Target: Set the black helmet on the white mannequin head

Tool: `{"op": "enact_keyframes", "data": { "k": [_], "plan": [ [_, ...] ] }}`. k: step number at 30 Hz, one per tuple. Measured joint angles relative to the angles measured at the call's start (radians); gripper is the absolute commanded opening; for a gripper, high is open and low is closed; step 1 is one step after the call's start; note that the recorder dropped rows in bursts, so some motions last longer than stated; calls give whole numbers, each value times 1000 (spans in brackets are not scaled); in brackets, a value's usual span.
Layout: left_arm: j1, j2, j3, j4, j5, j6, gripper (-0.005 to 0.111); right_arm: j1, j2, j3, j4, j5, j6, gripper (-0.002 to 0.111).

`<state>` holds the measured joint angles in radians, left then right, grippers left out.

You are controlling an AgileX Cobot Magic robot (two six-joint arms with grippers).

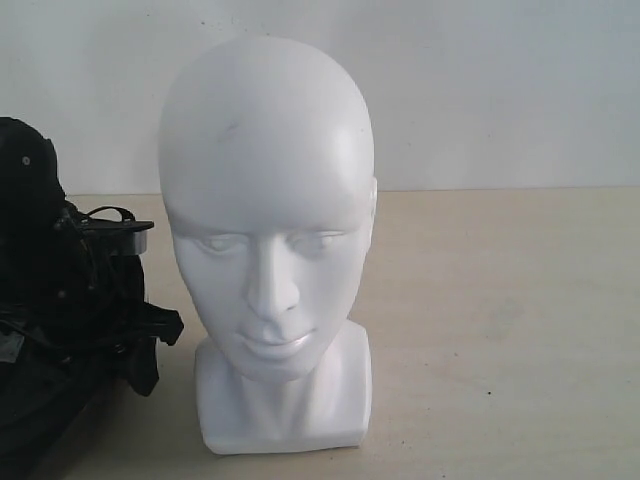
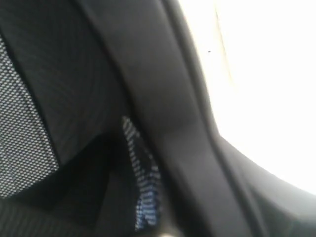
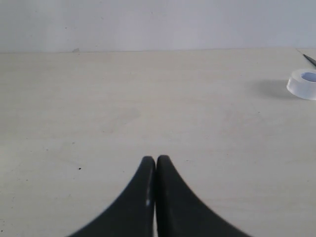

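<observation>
- Table [image 1: 500,330]: pale wood, with the head standing upright on it.
- Head [image 1: 265,230]: white and bare; nothing sits on its crown yet.
- Helmet [image 2: 163,128]: black, low beside the head and apart from it. The left wrist camera sees only its padded lining, close up.
- Left arm [image 1: 70,270]: dark and cabled, down at the helmet. The left gripper is hidden, so I cannot tell its width or whether it holds anything. The step looks like the grasp. Next comes a firm hold on the rim, then a lift above the head's crown, opening downward.
- Right gripper [image 3: 156,160]: fingers pressed together, empty.
- Tape roll [image 3: 302,84]: clear; its place relative to the head is unknown.
</observation>
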<state>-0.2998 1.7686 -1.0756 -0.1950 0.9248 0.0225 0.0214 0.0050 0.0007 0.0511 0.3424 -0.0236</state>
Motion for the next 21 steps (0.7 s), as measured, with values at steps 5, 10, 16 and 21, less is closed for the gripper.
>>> {"op": "enact_keyframes", "data": {
  "k": [5, 10, 16, 21],
  "plan": [
    [-2, -5, -4, 27, 29, 4, 4, 0, 0, 0, 0, 0, 0, 0],
    [-2, -48, -2, 91, 47, -7, 4, 0, 0, 0, 0, 0, 0, 0],
    [2, -172, 4, 150, 56, -60, 4, 0, 0, 0, 0, 0, 0, 0],
    [0, -253, 9, 125, 58, -67, 4, 0, 0, 0, 0, 0, 0, 0]
  ]
}}
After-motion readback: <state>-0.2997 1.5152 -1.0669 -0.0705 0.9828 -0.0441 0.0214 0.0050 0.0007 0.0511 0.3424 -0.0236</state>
